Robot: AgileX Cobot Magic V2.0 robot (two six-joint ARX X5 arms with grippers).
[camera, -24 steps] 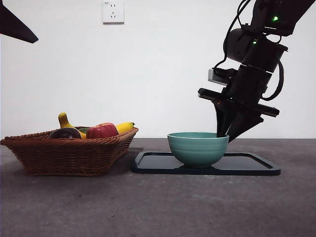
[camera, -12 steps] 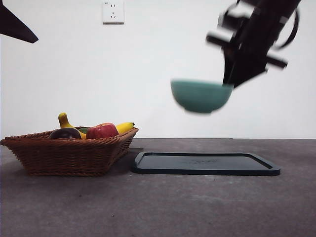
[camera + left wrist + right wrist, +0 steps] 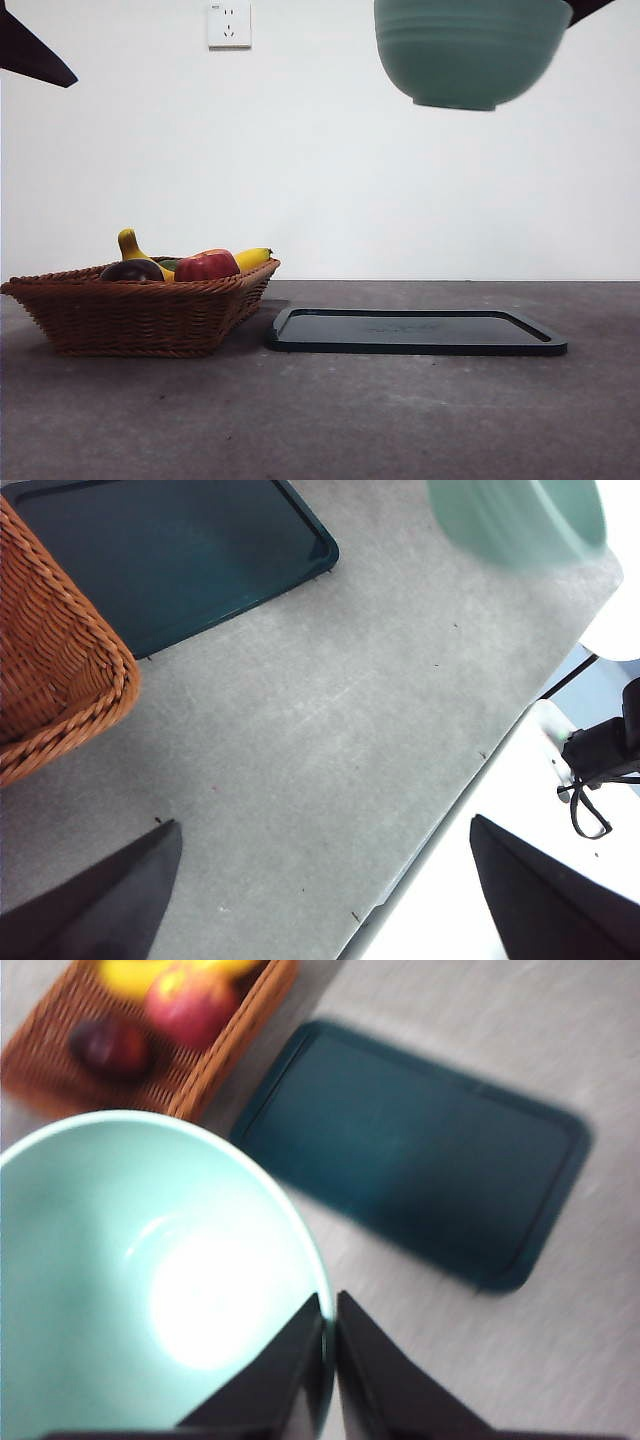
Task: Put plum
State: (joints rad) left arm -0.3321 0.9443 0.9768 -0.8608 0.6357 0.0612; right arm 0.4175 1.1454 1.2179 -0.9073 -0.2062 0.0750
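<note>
Bowl (image 3: 465, 50) is now high above the tray (image 3: 415, 331), near the top of the front view; one second ago it sat on the tray, half a second ago it was midway up. Right claw (image 3: 329, 1360) is clenched on the bowl's rim, one jaw inside and one outside (wrist picture is blurred, so the arm is probably moving fast). The tray is bare. Plum (image 3: 131, 270) lies untouched in the basket (image 3: 140, 315), which stands just beside the tray, with the red apple (image 3: 207, 265) next to it and a banana (image 3: 252, 258) behind. Left claw (image 3: 320, 890) hangs spread open and empty over the table (image 3: 330, 730), near the basket's corner.

Judgement: no work on the plum has begun; the lift only relocates the bowl, maybe as its destination.
</note>
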